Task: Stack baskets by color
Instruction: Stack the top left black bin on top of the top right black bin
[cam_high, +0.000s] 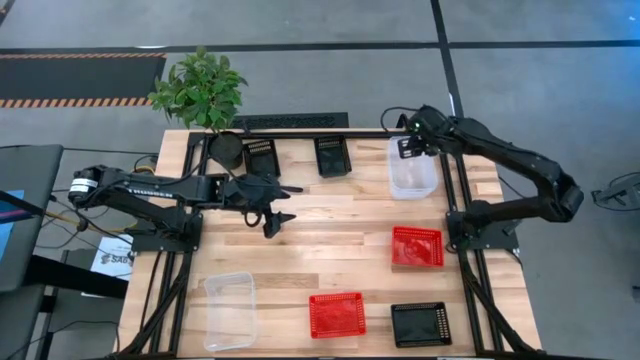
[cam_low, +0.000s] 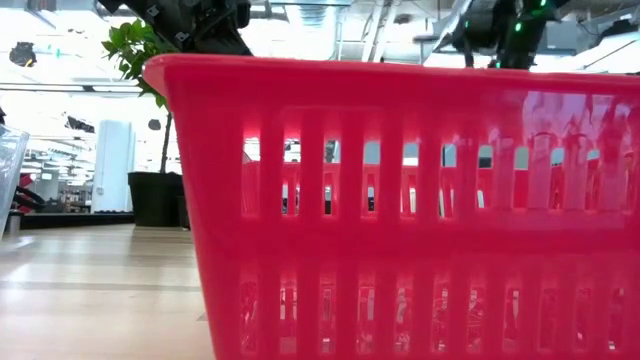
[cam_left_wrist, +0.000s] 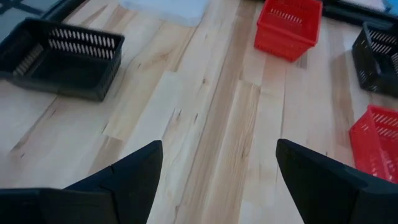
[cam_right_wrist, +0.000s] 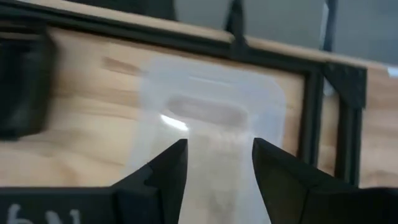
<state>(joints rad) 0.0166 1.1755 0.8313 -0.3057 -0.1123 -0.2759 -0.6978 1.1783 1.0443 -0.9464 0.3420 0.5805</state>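
Note:
My right gripper (cam_high: 408, 147) (cam_right_wrist: 217, 163) hovers open above the far end of a clear basket (cam_high: 412, 170) (cam_right_wrist: 211, 106), which rests on its bottom at the table's far right. My left gripper (cam_high: 279, 211) (cam_left_wrist: 217, 168) hangs open over bare wood at the table's middle left, holding nothing. Two black baskets (cam_high: 332, 156) (cam_high: 262, 156) sit at the far edge. Two red baskets (cam_high: 416, 246) (cam_high: 337, 314), a black one (cam_high: 421, 324) and a second clear one (cam_high: 230, 310) sit nearer. The near red basket (cam_low: 400, 200) fills the low view.
A plant in a black pot (cam_high: 225, 148) stands at the far left, beside the black baskets. A dark frame rail (cam_high: 300, 131) runs along the far edge, and upright posts (cam_high: 455, 190) stand near the right arm. Bare wood (cam_high: 330, 225) lies between the far and near baskets.

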